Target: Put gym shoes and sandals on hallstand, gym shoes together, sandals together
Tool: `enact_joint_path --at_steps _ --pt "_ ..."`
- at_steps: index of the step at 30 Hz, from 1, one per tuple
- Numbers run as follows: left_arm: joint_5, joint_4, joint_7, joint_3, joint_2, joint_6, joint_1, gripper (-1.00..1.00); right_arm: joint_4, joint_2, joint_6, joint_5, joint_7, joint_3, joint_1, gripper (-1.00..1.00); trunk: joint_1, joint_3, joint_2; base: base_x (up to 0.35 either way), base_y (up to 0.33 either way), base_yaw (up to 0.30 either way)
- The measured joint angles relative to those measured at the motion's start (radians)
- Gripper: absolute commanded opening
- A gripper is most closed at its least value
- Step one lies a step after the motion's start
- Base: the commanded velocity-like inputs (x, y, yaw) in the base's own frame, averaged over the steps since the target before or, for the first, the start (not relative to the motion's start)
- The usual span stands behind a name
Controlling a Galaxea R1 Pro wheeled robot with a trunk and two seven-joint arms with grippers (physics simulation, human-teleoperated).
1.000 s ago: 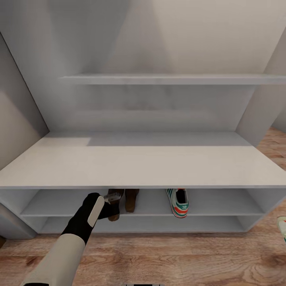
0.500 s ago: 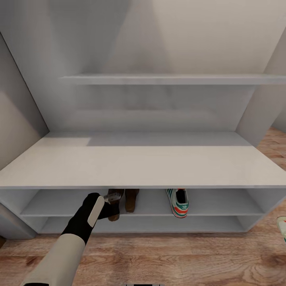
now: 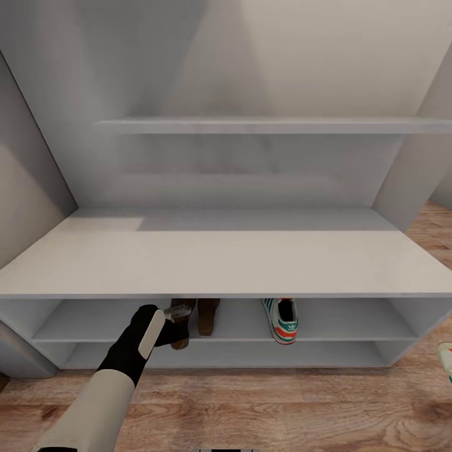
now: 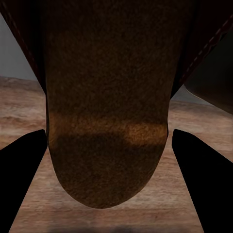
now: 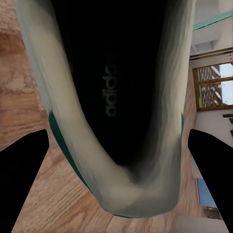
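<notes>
Brown sandal (image 3: 180, 331) pinched in left gripper (image 3: 178, 312) at rack (image 3: 213, 260) upper shelf, 7 o'clock; 2nd sandal (image 3: 208, 316) beside, sneaker (image 3: 282, 319) at 5. Right gripper (image 5: 116, 145) clamps other sneaker (image 5: 116, 97) over floor (image 3: 263, 408).

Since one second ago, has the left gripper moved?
No. In the head view the left gripper sits at the same spot under the hallstand top edge, beside the sandal on the shelf.

Before me: pale grey wall (image 3: 282, 56), softly lit, with darker grey side panels (image 3: 25, 169); my right wrist camera catches a wood-framed window (image 5: 209, 90) showing daylight and buildings, set in a white wall (image 5: 213, 43)
</notes>
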Motion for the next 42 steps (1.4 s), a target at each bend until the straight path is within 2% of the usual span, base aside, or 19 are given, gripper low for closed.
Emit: enact_joint_path --at_steps 42 --pt "0.000 -0.011 0.000 0.001 0.000 0.002 0.000 -1.00 0.000 0.000 0.000 0.000 0.000 0.000 0.000 -1.00 0.004 0.000 0.000 0.000 0.000 0.000"
